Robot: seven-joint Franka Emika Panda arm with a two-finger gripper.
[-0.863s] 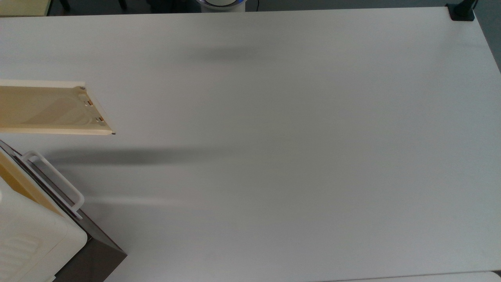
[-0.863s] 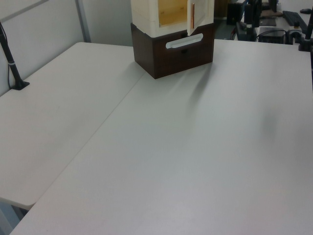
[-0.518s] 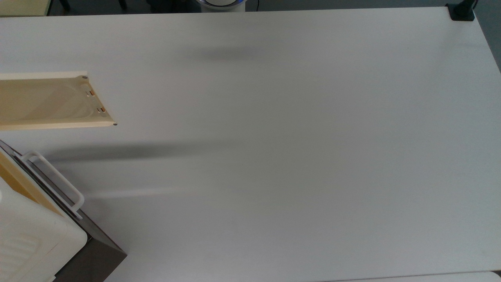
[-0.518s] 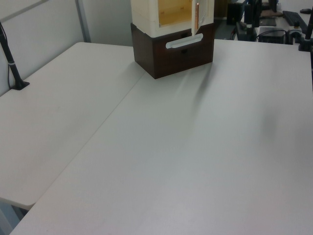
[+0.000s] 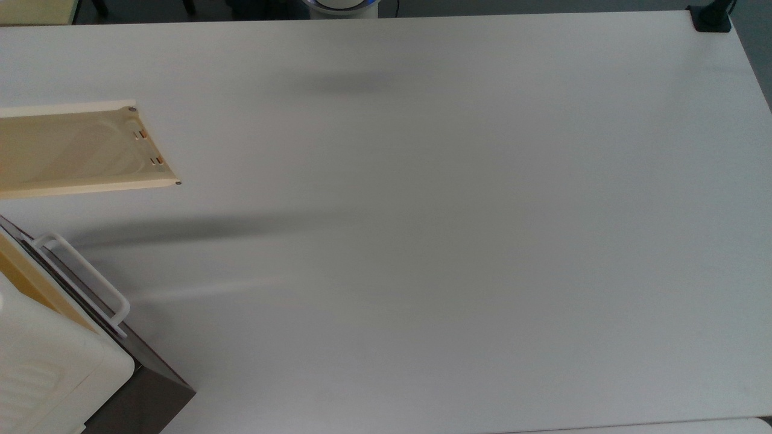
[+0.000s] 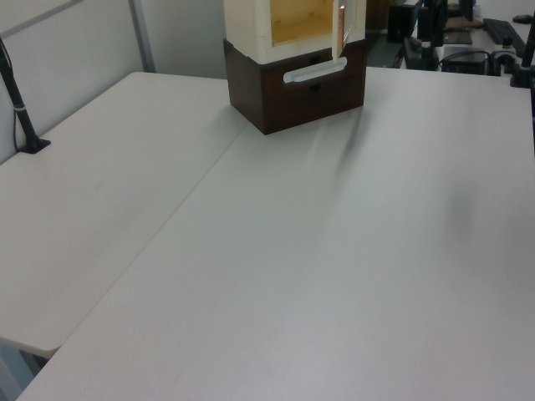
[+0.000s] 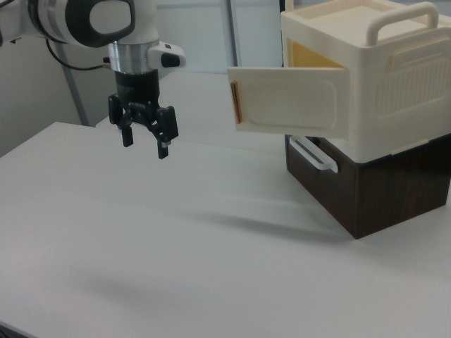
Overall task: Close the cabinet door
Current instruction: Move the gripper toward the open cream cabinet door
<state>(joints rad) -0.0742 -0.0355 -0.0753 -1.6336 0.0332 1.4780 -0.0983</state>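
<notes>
Hanging open at the right view's upper left, the black two-finger gripper [image 7: 145, 144] holds nothing, well apart from the flat cream-yellow cabinet door [image 7: 287, 99], which the top view [image 5: 72, 147] shows from inside, swung out from the boxy white plastic cabinet [image 7: 380, 77].

Even, bright indoor light, no hard glare. Table [image 5: 458, 241] reads flat white-grey, slightly darker toward the top view's lower corners. Soft long shadow of the cabinet door [image 5: 78, 147] streaks across the table in the top view; a faint blurred shadow patch sits near the top edge. Right view: diffuse shadow under the gripper [image 7: 146, 144], darker shadow beside the cabinet [image 7: 366, 105]. Left view is soft, background dim. Mild grain throughout.
</notes>
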